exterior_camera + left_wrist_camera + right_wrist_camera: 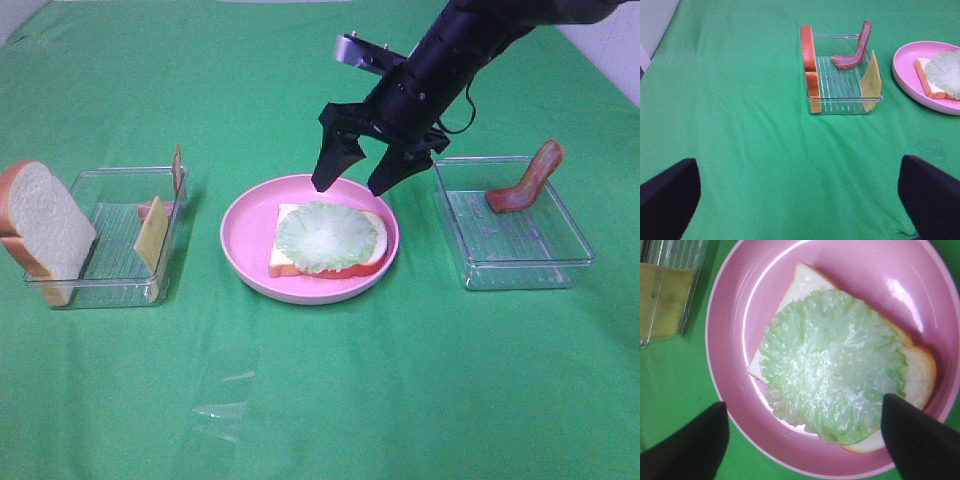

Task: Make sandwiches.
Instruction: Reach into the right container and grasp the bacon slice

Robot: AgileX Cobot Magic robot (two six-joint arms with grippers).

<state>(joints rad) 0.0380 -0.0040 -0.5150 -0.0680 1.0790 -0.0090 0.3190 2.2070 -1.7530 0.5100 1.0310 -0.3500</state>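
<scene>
Exterior high view: the sandwich (pixel 328 240) so far is one white bread slice (pixel 288 262) with a pale green lettuce leaf (pixel 330 232) on top, lying flat in the pink plate (pixel 245 232) at the centre of the green cloth (pixel 400 380). The right gripper (pixel 356 183) hangs just above the plate's far rim, jaws spread wide with nothing between them; its wrist view looks straight down on the lettuce. Beside the plate, the left tray (pixel 110 292) holds a spare bread slice (pixel 45 225) leaning at its outer end, a yellow cheese slice (pixel 152 240) standing at the end nearest the plate, and a bacon strip (pixel 852 54). On the other side, the right tray (pixel 520 255) has a second bacon strip (pixel 528 180) propped on its far rim. The left gripper (pixel 799 197) shows only in its own wrist view, fingers far apart and empty, over bare cloth
</scene>
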